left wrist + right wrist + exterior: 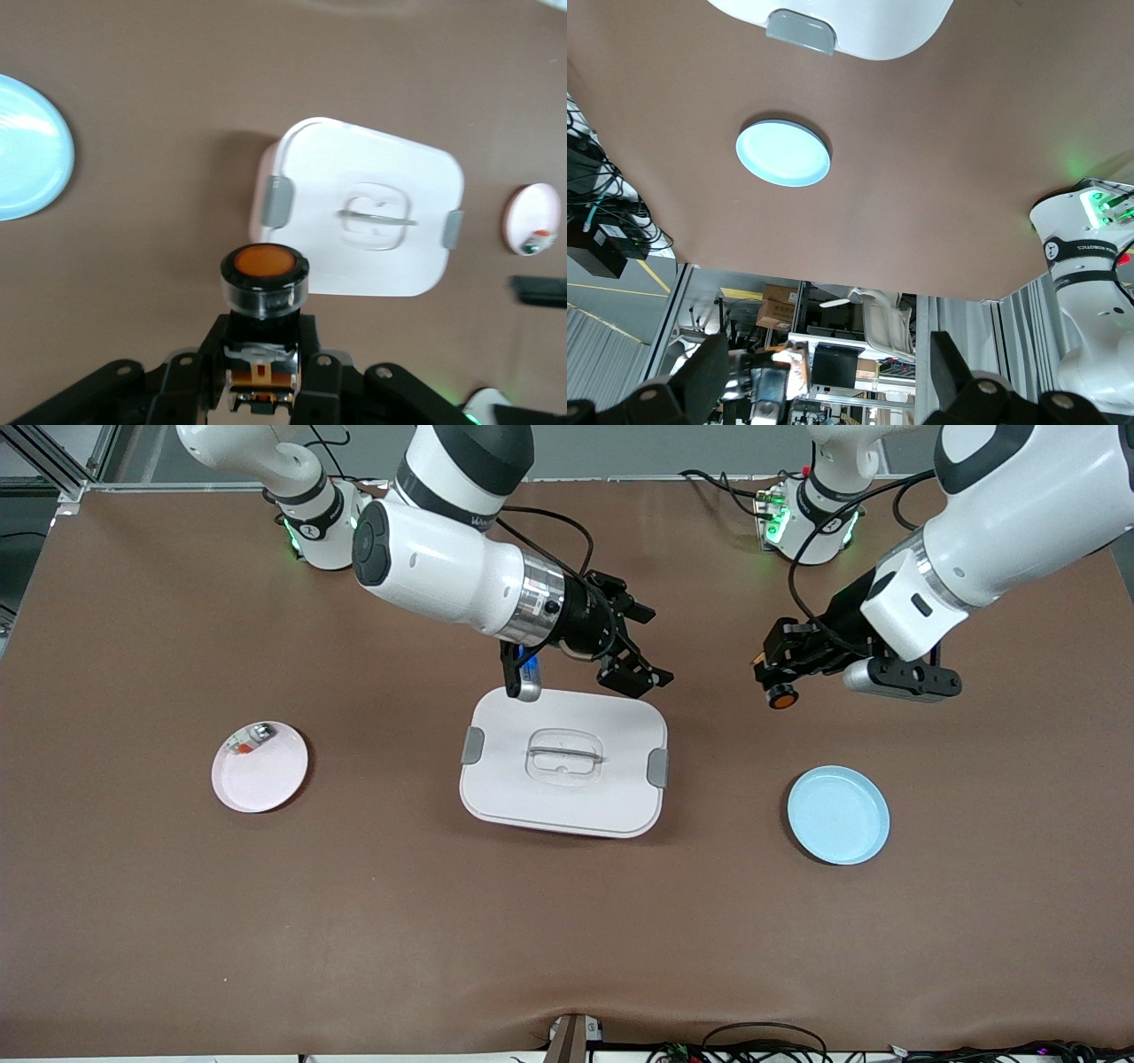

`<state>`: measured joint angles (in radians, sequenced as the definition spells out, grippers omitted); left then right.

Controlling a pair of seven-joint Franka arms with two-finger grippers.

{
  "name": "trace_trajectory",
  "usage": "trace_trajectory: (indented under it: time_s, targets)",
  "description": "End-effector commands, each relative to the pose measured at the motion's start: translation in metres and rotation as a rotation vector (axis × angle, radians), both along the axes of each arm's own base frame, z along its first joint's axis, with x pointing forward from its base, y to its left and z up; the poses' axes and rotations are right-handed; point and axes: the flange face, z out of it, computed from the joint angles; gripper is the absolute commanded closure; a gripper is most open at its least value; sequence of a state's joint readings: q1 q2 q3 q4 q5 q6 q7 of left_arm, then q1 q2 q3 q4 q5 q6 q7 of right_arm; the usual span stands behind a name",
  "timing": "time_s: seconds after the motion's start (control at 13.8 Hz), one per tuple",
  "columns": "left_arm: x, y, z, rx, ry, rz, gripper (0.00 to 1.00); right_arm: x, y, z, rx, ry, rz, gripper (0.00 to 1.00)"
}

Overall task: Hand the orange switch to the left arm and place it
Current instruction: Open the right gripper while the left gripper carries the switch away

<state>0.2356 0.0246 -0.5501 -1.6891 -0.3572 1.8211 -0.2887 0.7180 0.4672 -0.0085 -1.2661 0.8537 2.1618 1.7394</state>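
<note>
Front view: orange switch (780,696) clamped within left gripper (774,677).

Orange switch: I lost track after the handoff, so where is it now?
The orange switch is held in the left tool, up over bare table between the white box and the blue plate.

Almost no text is showing clearly. Small white lettering is running around the black band on the white robot base (1088,251) at the right edge of the right wrist view, too small to read.
</note>
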Motion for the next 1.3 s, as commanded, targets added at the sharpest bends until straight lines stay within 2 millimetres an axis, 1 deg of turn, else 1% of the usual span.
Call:
trace_trajectory:
  time_s: [0.0, 0.07, 0.22, 0.29, 0.43, 0.51, 0.58, 0.65, 0.79, 0.94, 1.01, 1.08, 1.16, 1.23]
  targets:
    - [0.002, 0.013, 0.005, 0.091, -0.008, -0.016, 1.0, -0.007, -0.021, 0.033, -0.01, -0.001, 0.037, 0.0]
    - [0.003, 0.016, 0.002, 0.118, -0.011, -0.02, 1.0, -0.011, -0.029, 0.04, -0.031, 0.004, 0.08, 0.0]
    - [0.01, 0.033, -0.014, 0.193, 0.001, -0.043, 1.0, -0.012, -0.065, 0.06, -0.071, -0.016, 0.185, 0.0]
    - [0.011, 0.038, -0.022, 0.226, 0.005, -0.093, 1.0, -0.013, -0.084, 0.067, -0.09, -0.022, 0.246, 0.0]
    - [0.025, 0.064, -0.041, 0.263, 0.01, -0.171, 1.0, -0.01, -0.127, 0.077, -0.119, -0.051, 0.333, 0.0]
    - [0.03, 0.07, -0.051, 0.265, 0.011, -0.221, 1.0, -0.013, -0.148, 0.081, -0.128, -0.08, 0.379, 0.0]
    - [0.036, 0.08, -0.061, 0.286, 0.006, -0.286, 1.0, -0.015, -0.169, 0.081, -0.135, -0.116, 0.423, 0.0]
    - [0.042, 0.092, -0.072, 0.307, 0.004, -0.345, 1.0, -0.019, -0.185, 0.08, -0.14, -0.152, 0.459, 0.0]
    - [0.05, 0.099, -0.094, 0.321, -0.007, -0.471, 1.0, -0.021, -0.22, 0.069, -0.168, -0.222, 0.54, 0.0]
    - [0.056, 0.106, -0.119, 0.349, -0.009, -0.574, 1.0, -0.023, -0.248, 0.062, -0.226, -0.266, 0.65, 0.0]
    - [0.059, 0.112, -0.131, 0.353, -0.015, -0.618, 1.0, -0.022, -0.261, 0.06, -0.256, -0.281, 0.7, 0.0]
    - [0.061, 0.119, -0.146, 0.349, -0.033, -0.661, 1.0, -0.017, -0.281, 0.059, -0.253, -0.288, 0.716, 0.0]
    - [0.062, 0.128, -0.16, 0.341, -0.06, -0.705, 1.0, -0.015, -0.296, 0.057, -0.243, -0.295, 0.746, 0.0]
    - [0.064, 0.139, -0.176, 0.334, -0.093, -0.757, 1.0, -0.008, -0.322, 0.056, -0.234, -0.312, 0.766, 0.0]
